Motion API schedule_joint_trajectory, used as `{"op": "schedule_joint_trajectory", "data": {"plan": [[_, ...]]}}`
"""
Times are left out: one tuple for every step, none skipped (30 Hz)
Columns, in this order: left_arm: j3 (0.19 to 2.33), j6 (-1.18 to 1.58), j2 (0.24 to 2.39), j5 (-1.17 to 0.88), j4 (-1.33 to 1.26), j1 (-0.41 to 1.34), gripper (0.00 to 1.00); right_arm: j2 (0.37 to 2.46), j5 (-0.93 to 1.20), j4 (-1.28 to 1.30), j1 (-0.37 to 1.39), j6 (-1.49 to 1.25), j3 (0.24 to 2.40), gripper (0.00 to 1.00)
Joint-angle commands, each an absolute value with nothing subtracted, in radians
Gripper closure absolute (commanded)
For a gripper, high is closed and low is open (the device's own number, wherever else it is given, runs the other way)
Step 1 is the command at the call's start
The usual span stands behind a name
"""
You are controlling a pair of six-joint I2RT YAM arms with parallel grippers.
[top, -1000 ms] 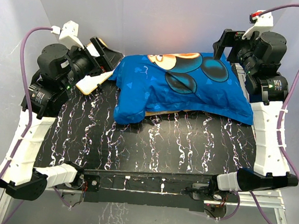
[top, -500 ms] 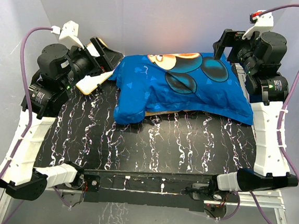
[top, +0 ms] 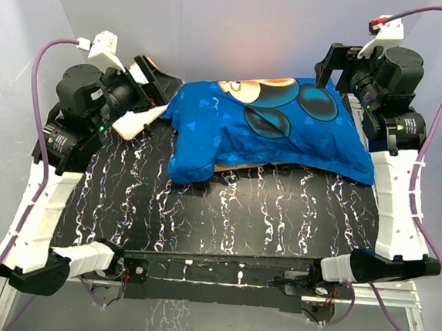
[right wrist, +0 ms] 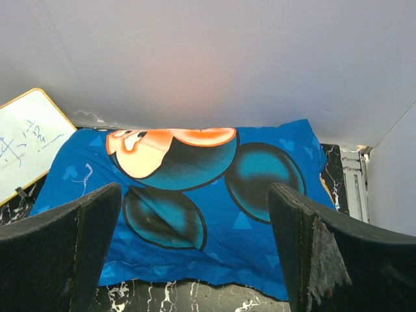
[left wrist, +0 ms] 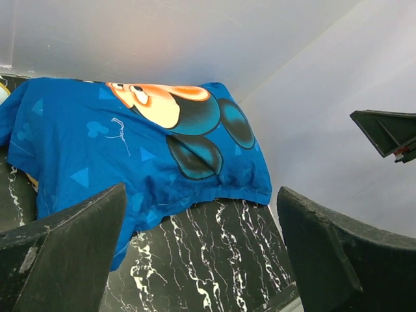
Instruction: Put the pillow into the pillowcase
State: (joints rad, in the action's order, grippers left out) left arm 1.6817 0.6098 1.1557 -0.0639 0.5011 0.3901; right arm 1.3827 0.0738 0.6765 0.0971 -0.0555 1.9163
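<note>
pillowcase [top: 271,123] lies plump at twelve o'clock, stuffing seems done; left hand [left wrist: 201,224], right hand [right wrist: 195,224] wide, empty; next, retreat

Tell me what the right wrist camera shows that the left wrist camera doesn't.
Only the right wrist view shows the whiteboard with writing, left of the pillowcase. Only the left wrist view shows a dark pointed part at its right edge, probably the other arm, and far more marbled table. Both show the plump blue pillowcase, Mickey side up, framed by the open left gripper or right gripper.
</note>
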Motion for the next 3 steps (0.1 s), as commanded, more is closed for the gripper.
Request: {"op": "schedule_joint_trajectory", "data": {"plan": [[1.684, 0.592, 1.155, -0.064, 0.474, 0.389, 0.03, 1.359, 0.059, 0.619, 0.096, -0.058, 1.914, 0.02], [1.684, 0.591, 1.155, -0.063, 0.474, 0.389, 0.03, 1.359, 0.059, 0.618, 0.097, -0.055, 1.913, 0.02], [1.682, 0.59, 1.157, -0.063, 0.473, 0.389, 0.03, 1.358, 0.059, 0.616, 0.096, -0.053, 1.912, 0.02]]}}
